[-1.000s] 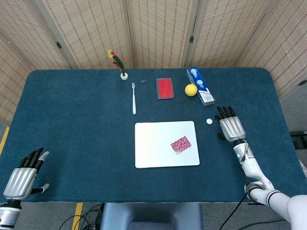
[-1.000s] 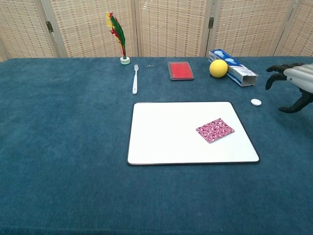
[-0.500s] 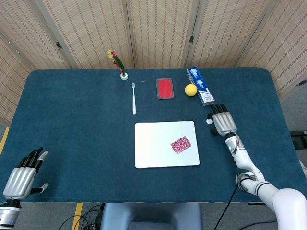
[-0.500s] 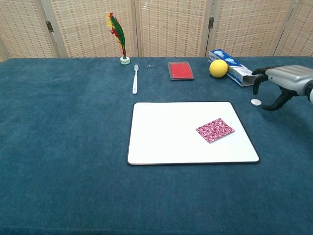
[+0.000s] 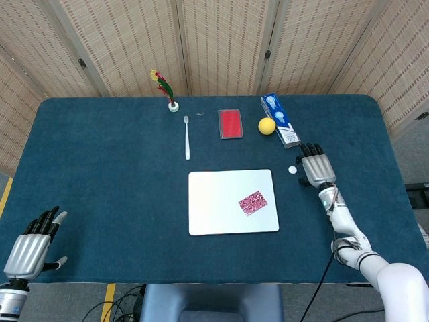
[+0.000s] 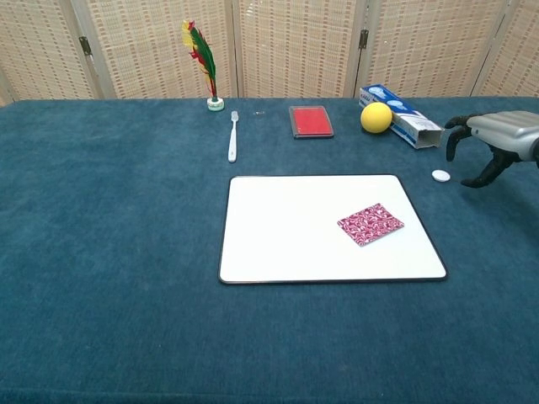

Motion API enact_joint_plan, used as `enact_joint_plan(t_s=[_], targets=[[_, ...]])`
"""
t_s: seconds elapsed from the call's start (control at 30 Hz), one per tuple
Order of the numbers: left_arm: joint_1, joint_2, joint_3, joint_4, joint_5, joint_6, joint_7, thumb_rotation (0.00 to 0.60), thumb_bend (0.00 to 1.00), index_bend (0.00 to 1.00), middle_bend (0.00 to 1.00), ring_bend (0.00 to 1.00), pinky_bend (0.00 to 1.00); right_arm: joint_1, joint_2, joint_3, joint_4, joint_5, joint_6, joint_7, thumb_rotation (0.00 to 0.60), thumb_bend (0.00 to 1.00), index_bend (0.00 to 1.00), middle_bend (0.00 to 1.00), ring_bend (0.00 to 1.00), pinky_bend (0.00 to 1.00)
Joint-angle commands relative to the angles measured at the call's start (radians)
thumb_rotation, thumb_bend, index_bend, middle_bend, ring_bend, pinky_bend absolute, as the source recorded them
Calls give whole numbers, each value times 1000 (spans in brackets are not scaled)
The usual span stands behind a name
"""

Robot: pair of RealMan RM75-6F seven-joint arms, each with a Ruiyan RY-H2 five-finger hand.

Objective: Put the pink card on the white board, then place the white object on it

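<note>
The pink patterned card (image 5: 253,202) (image 6: 370,224) lies flat on the right half of the white board (image 5: 221,201) (image 6: 295,227). A small white round object (image 5: 292,170) (image 6: 440,175) sits on the blue cloth just right of the board's far right corner. My right hand (image 5: 317,168) (image 6: 493,140) hovers just right of that object, fingers apart and curved down, holding nothing. My left hand (image 5: 33,245) hovers at the near left edge of the table, fingers apart and empty; the chest view does not show it.
Along the far side stand a feather shuttlecock (image 5: 166,90), a white toothbrush (image 5: 186,137), a red flat case (image 5: 230,123), a yellow ball (image 5: 267,125) and a blue-white box (image 5: 280,119) just beyond my right hand. Folding screens stand behind the table.
My right hand came forward and leftward to the white object, then drew back slightly to the right. The card, board and left hand have not moved.
</note>
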Motion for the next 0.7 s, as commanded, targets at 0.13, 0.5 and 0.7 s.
enact_joint_plan(t_s=[0.13,0.5,0.7], targets=[[-3,-6,-1,0,-4,-4,12,600,170,98,0,0,190,22,-25,2,57,-4,-40,36,600,187,405,68,0,0],[-9,-7,-8,5,-23,-17,10,600,169,98,0,0,190,57,-66,8,124,-11,-82,62,600,184,409,68,0,0],[-11,-5,-9,6,-28,-20,6,600,170,97,0,0,190,71,-86,10,155,-11,-107,66,600,184,426,68,0,0]])
